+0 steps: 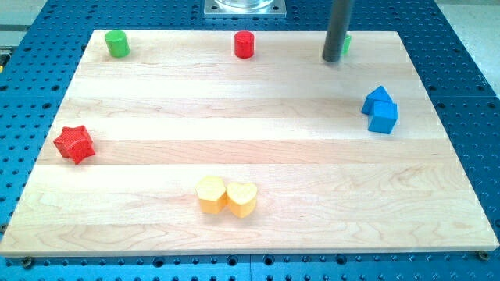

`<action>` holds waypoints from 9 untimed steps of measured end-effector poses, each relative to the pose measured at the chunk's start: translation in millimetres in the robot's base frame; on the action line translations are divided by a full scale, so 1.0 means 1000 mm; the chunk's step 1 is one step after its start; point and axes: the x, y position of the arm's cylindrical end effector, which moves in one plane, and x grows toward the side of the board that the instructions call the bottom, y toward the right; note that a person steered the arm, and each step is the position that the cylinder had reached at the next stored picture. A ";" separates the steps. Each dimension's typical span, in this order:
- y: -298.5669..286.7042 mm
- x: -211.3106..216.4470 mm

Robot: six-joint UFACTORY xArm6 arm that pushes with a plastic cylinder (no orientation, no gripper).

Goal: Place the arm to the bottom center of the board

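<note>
The tabletop (pixel 250 31) is blue and perforated, and it carries a pale wooden board (pixel 250 117) that fills most of the view. There is no pincer on this arm, so nothing can be told of released or clenched; it ends in a dark rod (pixel 337 27) that comes down from the view's top, and my tip (pixel 332 59) rests on the board near its top edge, right of centre. The board's bottom centre lies far below the tip and to its left.

Going down in size, the two blue blocks (pixel 380 110) sit touching each other, below and to the right of the tip. Two yellow blocks (pixel 226 195), also touching, lie far below it and to the left, nearest the bottom centre. The red star (pixel 75 144) is far left and lower. A green cylinder (pixel 117 44) stands far left, level with the tip, and a red cylinder (pixel 244 44) stands nearer on the left. A green block (pixel 346 44) peeks out just right of the rod, mostly hidden, shape unclear.
</note>
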 end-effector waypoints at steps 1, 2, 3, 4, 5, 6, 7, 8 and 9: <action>-0.026 0.004; -0.029 0.005; -0.028 0.006; -0.020 0.006; -0.004 0.009; 0.030 0.023; 0.140 0.057; 0.164 0.141; 0.093 0.253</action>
